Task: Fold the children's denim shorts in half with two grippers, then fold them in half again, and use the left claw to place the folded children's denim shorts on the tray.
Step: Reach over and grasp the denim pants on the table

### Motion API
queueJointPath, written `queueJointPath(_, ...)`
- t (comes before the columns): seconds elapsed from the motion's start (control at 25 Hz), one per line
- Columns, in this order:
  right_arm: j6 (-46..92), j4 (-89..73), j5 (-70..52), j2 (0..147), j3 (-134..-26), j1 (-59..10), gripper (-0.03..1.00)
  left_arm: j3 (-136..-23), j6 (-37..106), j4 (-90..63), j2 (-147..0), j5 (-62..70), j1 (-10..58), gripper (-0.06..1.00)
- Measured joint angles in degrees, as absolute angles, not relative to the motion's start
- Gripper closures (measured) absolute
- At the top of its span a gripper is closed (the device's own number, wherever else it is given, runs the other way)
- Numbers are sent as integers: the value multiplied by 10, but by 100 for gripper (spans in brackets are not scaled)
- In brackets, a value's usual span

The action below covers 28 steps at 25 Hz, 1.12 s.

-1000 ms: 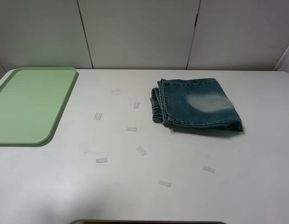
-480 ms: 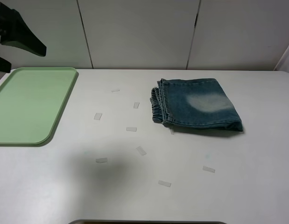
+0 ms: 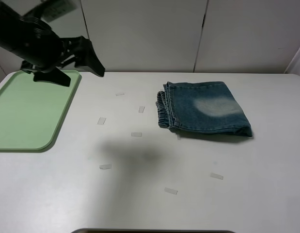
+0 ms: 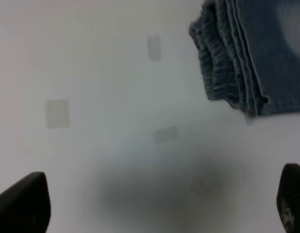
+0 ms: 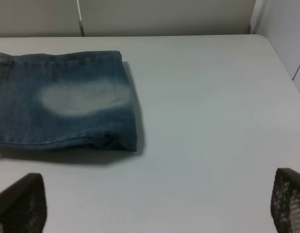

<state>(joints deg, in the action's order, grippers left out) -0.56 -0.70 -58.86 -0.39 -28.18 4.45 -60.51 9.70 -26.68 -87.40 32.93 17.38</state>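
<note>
The children's denim shorts (image 3: 204, 108) are seen folded flat (faded pale patch, gathered elastic waistband); both the left gripper (image 3: 79, 62) and the right gripper (image 5: 154, 204) are spread, empty.

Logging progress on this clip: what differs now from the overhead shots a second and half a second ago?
The left arm has swung into the overhead view from the upper left, past the tray's far edge, its gripper open and holding nothing. Its shadow on the table has moved right. The folded denim shorts, the tray and the tape strips lie where they were.
</note>
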Motion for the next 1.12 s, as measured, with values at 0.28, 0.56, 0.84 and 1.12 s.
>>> queueJointPath(0.28, -6, -7, -589, -4, -282, 45, 27, -693, 4, -190, -1005, 327, 275, -4)
queueJointPath(0.56, -6, -7, -589, -4, -282, 45, 27, -798, -121, -104, -1117, 322, 343, -5)
queueJointPath(0.84, -6, -7, -589, -4, -282, 45, 27, -904, -226, -25, -1225, 324, 392, -5)
queueJointPath(1.12, -6, -7, -588, -4, -282, 45, 27, -1005, -309, 46, -1306, 361, 423, -5)
